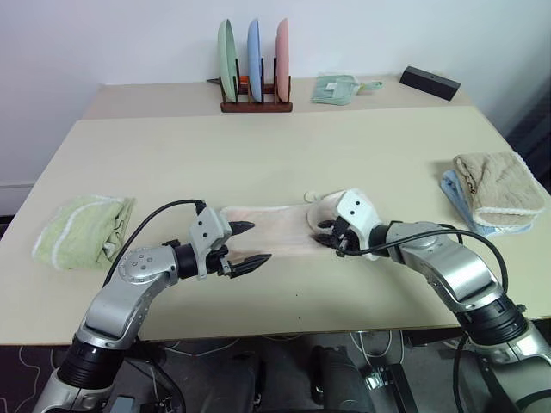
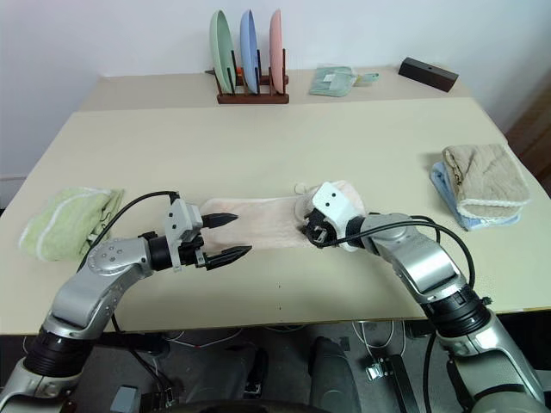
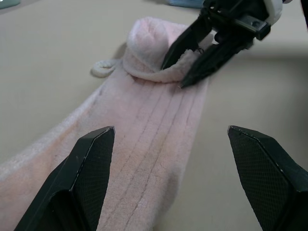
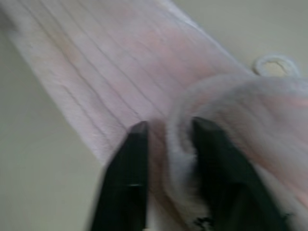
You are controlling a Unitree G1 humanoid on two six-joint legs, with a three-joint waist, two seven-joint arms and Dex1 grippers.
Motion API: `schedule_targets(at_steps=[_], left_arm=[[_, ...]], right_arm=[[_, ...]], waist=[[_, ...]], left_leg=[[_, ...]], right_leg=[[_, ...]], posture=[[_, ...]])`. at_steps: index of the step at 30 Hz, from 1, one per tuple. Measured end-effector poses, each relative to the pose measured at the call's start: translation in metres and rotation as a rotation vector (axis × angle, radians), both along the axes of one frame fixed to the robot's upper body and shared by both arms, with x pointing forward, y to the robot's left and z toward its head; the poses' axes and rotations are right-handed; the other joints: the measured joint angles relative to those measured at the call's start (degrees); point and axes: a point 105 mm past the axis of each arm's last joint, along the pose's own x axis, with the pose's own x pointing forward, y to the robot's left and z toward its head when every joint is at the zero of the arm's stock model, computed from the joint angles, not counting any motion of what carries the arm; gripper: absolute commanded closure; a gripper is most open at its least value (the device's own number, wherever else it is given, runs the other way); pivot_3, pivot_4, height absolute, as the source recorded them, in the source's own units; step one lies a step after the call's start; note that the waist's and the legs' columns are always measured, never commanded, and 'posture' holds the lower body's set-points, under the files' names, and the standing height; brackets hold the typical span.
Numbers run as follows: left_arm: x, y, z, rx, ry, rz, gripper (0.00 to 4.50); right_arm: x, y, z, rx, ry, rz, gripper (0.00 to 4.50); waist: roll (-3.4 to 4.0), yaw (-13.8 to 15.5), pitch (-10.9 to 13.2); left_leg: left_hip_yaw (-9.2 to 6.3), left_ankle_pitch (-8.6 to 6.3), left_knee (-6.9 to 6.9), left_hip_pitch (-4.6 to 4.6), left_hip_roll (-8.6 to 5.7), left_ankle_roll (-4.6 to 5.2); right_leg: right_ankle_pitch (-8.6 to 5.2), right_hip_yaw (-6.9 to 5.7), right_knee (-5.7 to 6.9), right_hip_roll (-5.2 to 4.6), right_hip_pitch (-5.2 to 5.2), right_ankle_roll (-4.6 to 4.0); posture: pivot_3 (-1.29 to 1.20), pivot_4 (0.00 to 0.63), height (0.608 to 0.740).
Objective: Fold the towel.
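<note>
The pink towel lies as a long strip at the table's centre. At its 3 o'clock end, the right gripper stands slightly parted astride the folded-over edge. At 9 o'clock, the left gripper gapes wide, empty.

Silver-grey arms, black joint rings, white wrist blocks, looping black cables, black pointed textured jaws.

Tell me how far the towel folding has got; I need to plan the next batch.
Done: the pink towel lies as a long narrow strip, its right end turned back over itself. In hand: the right gripper has its fingers parted around that folded edge; the left gripper hovers open over the other end. Left: folding the strip shorter.
</note>
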Motion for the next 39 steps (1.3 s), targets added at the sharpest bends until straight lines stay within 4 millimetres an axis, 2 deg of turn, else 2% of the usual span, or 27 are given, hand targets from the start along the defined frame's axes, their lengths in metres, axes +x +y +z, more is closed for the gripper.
schedule_targets(at_steps=[1,5,8,11,12,14,18,22,28,31,33,35,38,39], left_arm=[[-0.001,0.000,-0.001,0.000,0.002,0.002,0.66],[-0.004,0.004,-0.004,-0.003,0.019,0.021,0.66],[-0.009,0.007,-0.005,-0.019,0.042,0.038,0.66],[-0.018,0.007,-0.010,-0.048,0.087,0.055,0.66],[-0.022,0.007,-0.013,-0.052,0.108,0.062,0.66],[-0.027,0.008,-0.018,-0.056,0.139,0.078,0.66],[-0.038,0.007,-0.026,-0.077,0.193,0.108,0.66],[-0.046,0.007,-0.036,-0.111,0.252,0.166,0.66],[-0.051,0.012,-0.043,-0.174,0.313,0.283,0.66],[-0.057,0.016,-0.045,-0.218,0.356,0.343,0.66],[-0.060,0.019,-0.047,-0.247,0.399,0.376,0.66],[-0.062,0.023,-0.048,-0.272,0.431,0.412,0.13],[-0.063,0.029,-0.047,-0.383,0.496,0.504,0.00],[-0.063,0.030,-0.047,-0.405,0.511,0.528,0.00]], right_arm=[[-0.002,-0.002,0.009,0.021,-0.029,0.020,0.76],[-0.015,-0.019,0.030,0.039,-0.088,0.079,0.76],[-0.017,-0.028,0.037,0.093,-0.083,0.077,1.62],[0.006,-0.045,0.043,0.162,-0.107,-0.055,3.02],[0.013,-0.049,0.042,0.163,-0.122,-0.090,3.63],[0.021,-0.051,0.033,0.174,-0.126,-0.129,4.45],[0.035,-0.045,0.000,0.206,-0.081,-0.175,4.45],[0.033,-0.041,-0.035,0.132,-0.061,-0.154,4.45],[0.034,-0.040,-0.034,0.080,-0.140,-0.130,4.45],[0.033,-0.043,-0.024,0.121,-0.148,-0.124,3.63],[0.033,-0.044,-0.011,0.148,-0.161,-0.114,2.70],[0.033,-0.043,0.004,0.167,-0.190,-0.090,1.63],[0.031,-0.040,0.030,0.171,-0.243,-0.030,0.17],[0.030,-0.039,0.038,0.174,-0.265,-0.018,0.04]], waist=[[0.00,0.02,0.00],[-0.01,0.05,0.00],[-0.01,-0.20,0.01],[-0.03,-0.16,0.00],[-0.03,-0.12,-0.01],[-0.04,-0.06,-0.01],[-0.04,-0.02,-0.01],[-0.04,-0.05,-0.01],[-0.04,-0.03,-0.05],[-0.03,-0.07,-0.04],[-0.03,-0.04,-0.04],[-0.03,-0.04,-0.04],[-0.03,-0.06,-0.03],[-0.04,-0.02,-0.03]], left_leg=[[0.00,0.00,0.00,0.00,0.00,0.00],[-0.02,-0.10,0.00,0.00,0.00,0.18],[-0.02,-0.13,-0.01,0.01,0.02,0.22],[-0.02,-0.12,-0.02,0.04,0.04,0.19],[-0.02,-0.11,-0.03,0.04,0.04,0.17],[-0.03,-0.04,-0.04,0.03,0.04,0.05],[-0.02,0.04,-0.04,0.03,0.01,-0.08],[-0.02,0.04,-0.04,0.03,0.00,-0.08],[-0.03,0.03,-0.04,0.07,0.01,-0.08],[-0.02,0.01,-0.04,0.06,0.00,-0.04],[-0.03,-0.04,-0.04,0.06,0.01,0.04],[-0.05,-0.11,-0.04,0.06,0.01,0.17],[-0.05,-0.12,-0.04,0.06,0.02,0.17],[-0.06,-0.12,-0.04,0.06,0.02,0.17]], right_leg=[[0.00,0.00,0.00,0.00,0.00,0.00],[0.00,-0.01,-0.03,0.00,0.02,0.00],[0.00,0.00,-0.01,0.01,0.01,0.00],[0.01,0.02,0.00,0.03,0.01,-0.01],[0.01,0.02,0.00,0.03,0.00,-0.01],[0.00,0.02,0.00,0.03,0.00,-0.02],[0.00,0.03,0.00,-0.01,0.01,-0.02],[0.00,0.04,0.00,-0.01,0.00,-0.02],[0.00,0.04,0.02,0.02,0.04,-0.02],[0.00,0.07,0.00,0.01,0.03,-0.02],[0.00,0.07,0.01,0.01,0.03,-0.02],[0.00,0.06,0.02,0.02,0.03,-0.02],[0.00,0.06,0.01,0.02,0.02,-0.02],[0.00,0.06,0.01,0.02,0.03,-0.02]], posture=[[0.00,0.150,0.740],[0.00,0.150,0.740],[0.00,0.150,0.740],[0.00,0.150,0.740],[0.00,0.150,0.740],[0.00,0.150,0.740],[0.00,0.150,0.740],[0.00,0.150,0.740],[0.00,0.150,0.740],[0.00,0.150,0.740],[0.00,0.150,0.740],[0.00,0.150,0.740],[0.00,0.150,0.740],[0.00,0.150,0.740]])
